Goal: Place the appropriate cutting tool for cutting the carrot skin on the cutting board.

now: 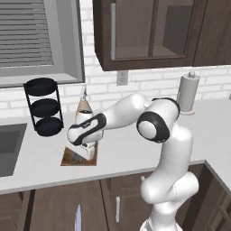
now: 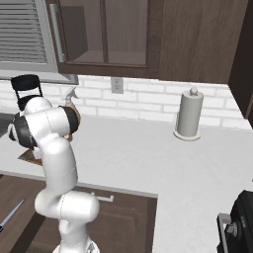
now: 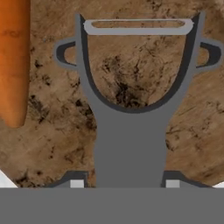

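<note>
In the hand view the grey peeler point(image 3: 130, 144) runs up from between my fingertips, its forked head over the dark-brown cutting board point(image 3: 131, 78). My gripper point(image 3: 124, 183) is shut on the peeler's handle, close above the board. The orange carrot point(image 3: 14, 61) lies on the board at the left of that view, apart from the peeler. From the left base view my gripper point(image 1: 88, 151) points down at the cutting board point(image 1: 67, 159) near the counter's front edge. The arm hides most of the board point(image 2: 27, 157) in the right base view.
A black tiered rack point(image 1: 43, 108) and a spray bottle point(image 1: 83, 103) stand behind the board, a sink point(image 1: 9, 144) to its left. A paper towel roll point(image 1: 188, 94) stands at the back right. The long knife point(image 1: 77, 219) lies on the floor. A black appliance point(image 2: 237, 222) sits at the right.
</note>
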Controlling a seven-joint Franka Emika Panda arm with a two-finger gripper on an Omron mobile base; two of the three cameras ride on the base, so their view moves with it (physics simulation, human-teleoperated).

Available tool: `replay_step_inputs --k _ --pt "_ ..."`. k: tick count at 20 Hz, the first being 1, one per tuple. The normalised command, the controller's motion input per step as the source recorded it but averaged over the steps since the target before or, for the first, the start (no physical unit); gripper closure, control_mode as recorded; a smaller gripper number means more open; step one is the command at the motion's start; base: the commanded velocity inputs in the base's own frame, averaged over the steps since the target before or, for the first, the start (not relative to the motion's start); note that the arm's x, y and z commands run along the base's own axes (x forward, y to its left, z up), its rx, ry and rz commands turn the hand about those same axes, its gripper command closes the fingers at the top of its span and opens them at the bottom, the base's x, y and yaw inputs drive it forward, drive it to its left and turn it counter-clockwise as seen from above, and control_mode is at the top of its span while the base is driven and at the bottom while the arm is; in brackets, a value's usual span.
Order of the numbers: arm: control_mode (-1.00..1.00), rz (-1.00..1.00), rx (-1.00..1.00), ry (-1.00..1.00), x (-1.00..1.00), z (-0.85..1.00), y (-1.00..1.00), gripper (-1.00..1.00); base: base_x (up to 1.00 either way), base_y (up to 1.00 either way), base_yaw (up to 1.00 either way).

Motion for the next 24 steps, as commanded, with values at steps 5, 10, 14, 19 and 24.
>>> replay_step_inputs --k 5,10,14,19,24 --pt "-1.00 0.00 0.00 -0.01 0.00 0.01 0.00 -1.00 0.00 0.00 0.00" --pt "-1.00 0.00 0.01 -0.08 -0.20 0.16 -0.09 -1.00 0.00 0.00 0.00" --pt "-1.00 0.00 0.07 -0.14 -0.20 0.30 -0.25 -1.00 0.00 0.00 0.00" --pt "-1.00 0.00 0.07 -0.08 -0.42 0.27 -0.30 -1.00 0.00 0.00 0.00" --pt "-1.00 0.00 0.03 -0.08 -0.47 0.22 -0.52 -1.00 0.00 0.00 0.00"
